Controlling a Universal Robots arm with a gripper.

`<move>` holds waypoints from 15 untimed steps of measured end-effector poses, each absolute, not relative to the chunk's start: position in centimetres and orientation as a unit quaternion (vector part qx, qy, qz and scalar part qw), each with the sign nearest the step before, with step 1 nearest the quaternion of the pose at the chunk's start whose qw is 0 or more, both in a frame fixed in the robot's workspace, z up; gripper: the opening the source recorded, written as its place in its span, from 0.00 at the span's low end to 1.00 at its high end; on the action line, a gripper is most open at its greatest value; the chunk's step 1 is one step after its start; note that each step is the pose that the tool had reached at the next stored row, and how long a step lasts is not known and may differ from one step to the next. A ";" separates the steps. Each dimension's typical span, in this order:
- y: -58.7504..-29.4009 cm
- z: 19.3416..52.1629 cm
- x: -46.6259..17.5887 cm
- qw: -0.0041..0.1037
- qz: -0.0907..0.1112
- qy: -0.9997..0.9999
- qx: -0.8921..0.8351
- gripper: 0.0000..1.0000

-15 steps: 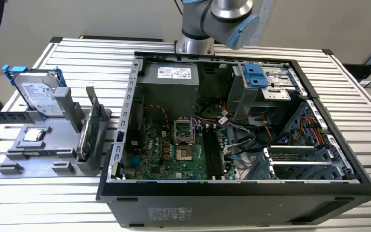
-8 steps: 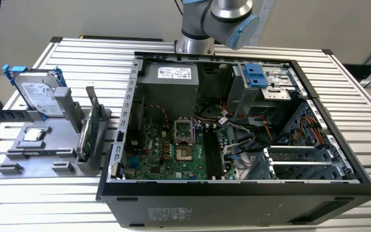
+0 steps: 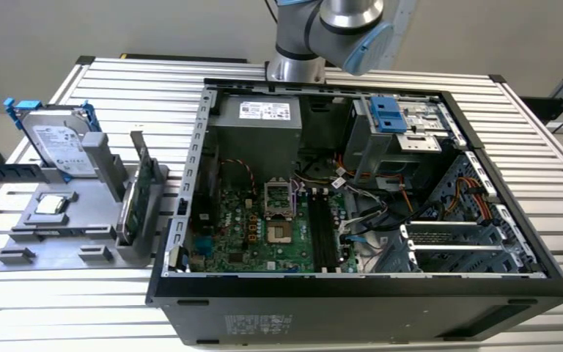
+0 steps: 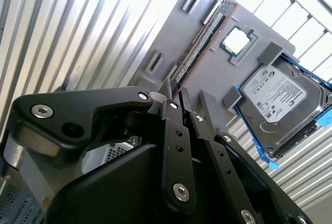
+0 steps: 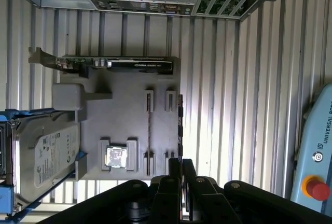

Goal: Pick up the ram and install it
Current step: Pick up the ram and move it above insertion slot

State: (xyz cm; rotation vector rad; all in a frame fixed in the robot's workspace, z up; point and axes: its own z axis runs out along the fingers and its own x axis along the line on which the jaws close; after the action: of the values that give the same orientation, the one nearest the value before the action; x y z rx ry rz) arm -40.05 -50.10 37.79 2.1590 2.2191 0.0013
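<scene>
Grey holder tray (image 3: 71, 216) is sitting at the exterior view's left of the computer case (image 3: 360, 293), with pickup judged already made. In the second wrist view the ram (image 4: 202, 42) is held at the fingertips above the tray. In the first wrist view the gripper (image 5: 181, 164) is hovering by the tray's rim, fingers (image 5: 175, 169) seemingly together and holding the ram; a grasp is calling for them kept closed on the board.

Open computer case (image 3: 360, 312), grey fixture (image 3: 91, 220) — hard drive (image 3: 61, 143), processor chip (image 3: 52, 205)
</scene>
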 end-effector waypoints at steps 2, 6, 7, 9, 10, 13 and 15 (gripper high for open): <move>-50.1 37.9 -40.1 0.023 0.000 0.717 0.697 0.00; -50.1 38.0 -40.1 0.023 0.000 0.717 0.697 0.00; -50.1 38.1 -40.1 0.023 0.000 0.717 0.697 0.00; -50.1 38.2 -40.1 0.023 0.000 0.717 0.697 0.00; -50.1 38.2 -40.1 0.023 0.000 0.717 0.697 0.00; -50.1 38.3 -40.1 0.023 0.000 0.717 0.697 0.00; -50.1 38.4 -40.1 0.023 0.000 0.717 0.697 0.00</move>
State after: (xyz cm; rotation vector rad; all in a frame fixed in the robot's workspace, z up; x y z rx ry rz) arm -40.05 -50.10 38.43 2.1590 2.2191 0.0013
